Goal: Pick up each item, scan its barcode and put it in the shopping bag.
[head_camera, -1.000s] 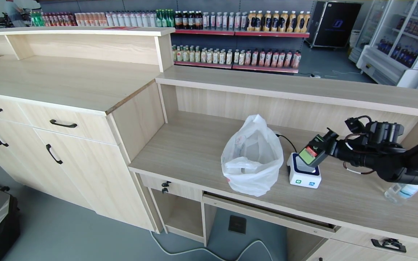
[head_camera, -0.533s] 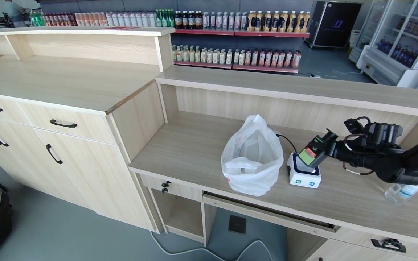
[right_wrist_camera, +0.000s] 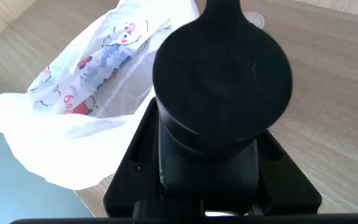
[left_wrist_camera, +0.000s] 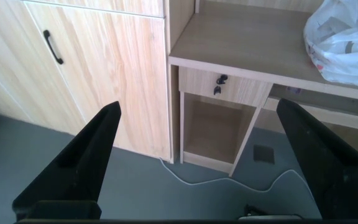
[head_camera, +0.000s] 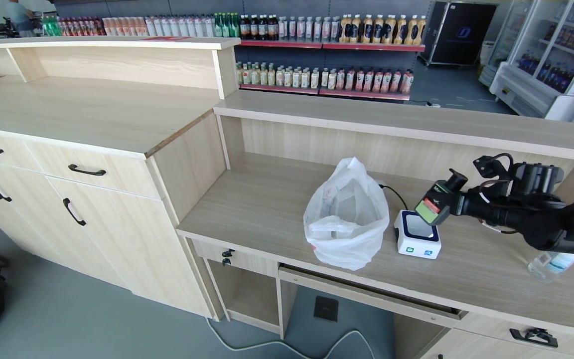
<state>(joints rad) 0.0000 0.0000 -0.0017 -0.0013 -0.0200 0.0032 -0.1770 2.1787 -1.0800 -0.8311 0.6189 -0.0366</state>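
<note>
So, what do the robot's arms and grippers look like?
The right arm is black with rounded segments, and thin cables loop at its wrist. The right gripper is black too. The left gripper has two plain black wedge-shaped fingers.

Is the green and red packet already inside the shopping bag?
No, the right gripper holds the green and red packet in the air over the scanner, beside the shopping bag.

One each: bag (head_camera: pixel 347 214), scanner (head_camera: pixel 418 235), item (head_camera: pixel 430 208), bottle (head_camera: pixel 550 262)
</note>
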